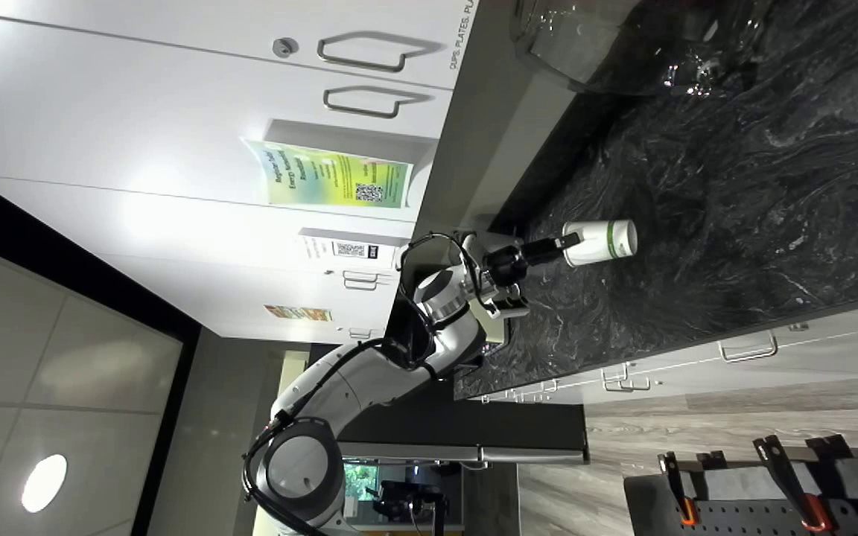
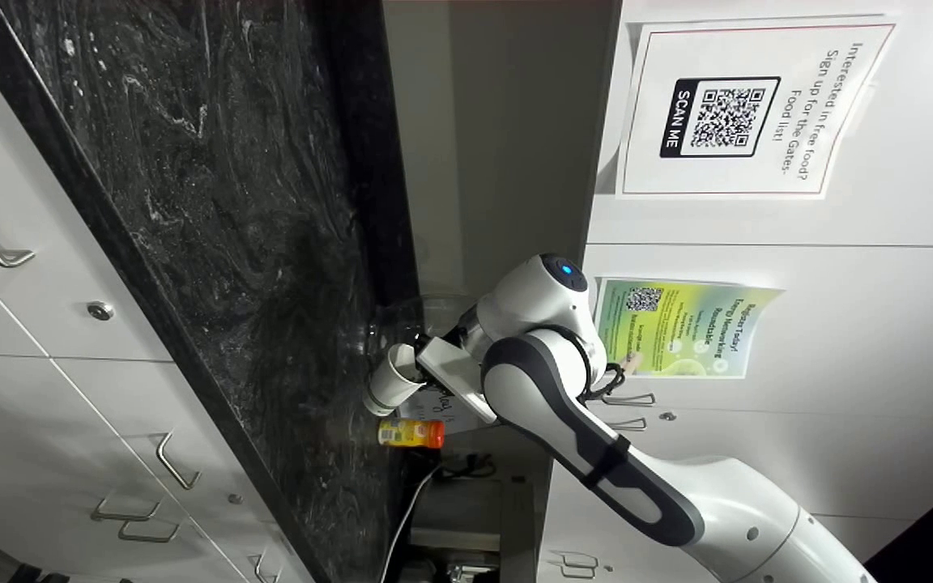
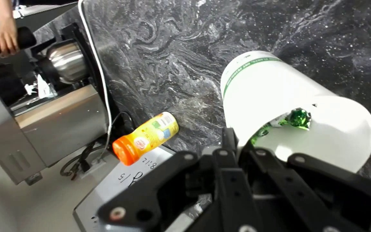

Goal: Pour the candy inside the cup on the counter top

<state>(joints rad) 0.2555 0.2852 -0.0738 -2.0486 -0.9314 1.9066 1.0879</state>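
The white paper cup (image 1: pixel 594 243) with a green band near its base is held by my gripper (image 1: pixel 572 240) over the black marbled counter top (image 1: pixel 697 223). The cup also shows in an exterior view (image 2: pixel 395 380), where it leans compared with the upright bottle. In the wrist view, my gripper (image 3: pixel 235 141) is shut on the cup's wall (image 3: pixel 266 87), one finger outside and one inside near the rim. The candy (image 3: pixel 299 118) is several green and silver foil pieces inside the cup, partly hidden by its wall. The base does not touch the counter top.
A yellow bottle with an orange cap (image 3: pixel 147 138) stands close to the cup, before a handwritten sign (image 3: pixel 124 180). A clear container (image 1: pixel 645 52) stands farther along the counter. A steel appliance (image 3: pixel 60 125), a white cord (image 3: pixel 98 61) and a person's hand (image 3: pixel 5 35) are beyond.
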